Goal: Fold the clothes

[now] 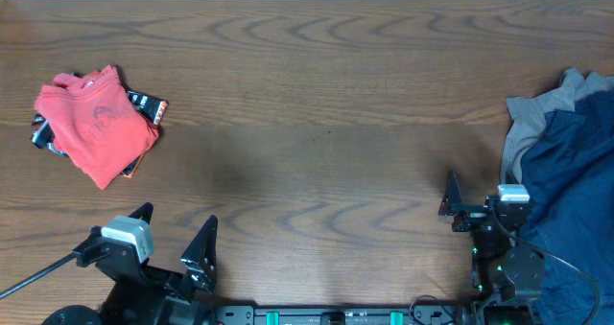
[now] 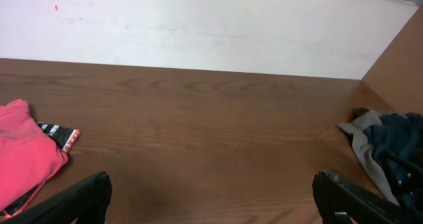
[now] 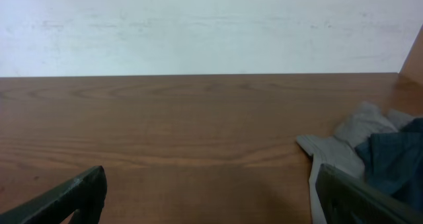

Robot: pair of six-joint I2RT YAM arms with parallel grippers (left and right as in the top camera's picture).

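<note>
Hidden / cut off:
- The heap at the right is cropped by the frame edge in the overhead view, so its full extent is unknown.
- The right pincer (image 1: pixel 484 213) shows only one dark finger clearly overhead. The other's tip shows against the grey garment.
- A dark printed garment (image 1: pixel 149 106) lies under the red shirt (image 1: pixel 96 124) with only its edges sticking out; its white and orange lettering is illegible.
- There is a faint mark on the red shirt's top face that can't be read.

Task items:
- The red shirt is coral and folded into a compact, slightly rumpled bundle at the far left of the wooden surface (image 1: pixel 317 104).
- In the left wrist view it sits at the left edge (image 2: pixel 23 151), partly cropped.
- The grey garment (image 1: pixel 532 124) is crumpled and unfolded, partly under the navy one. Both are at the right edge, well apart from the red shirt.
- The right wrist view shows grey (image 3: pixel 350 135) on the left and navy (image 3: pixel 390 158) to its right.

Orientation:
- The red bundle is nearly square and turned diagonally, with one corner pointing at the near edge. Its long axis runs, slightly, far-left to near-right.
- The right heap runs far to near along the surface's right edge.

Pincers:
- The left pincer (image 1: pixel 176 231) is spread wide and holds nothing, near the front edge below the red shirt.
- The right pincer, in its own wrist view, is also wide with nothing in it, just beside the navy cloth.
</note>
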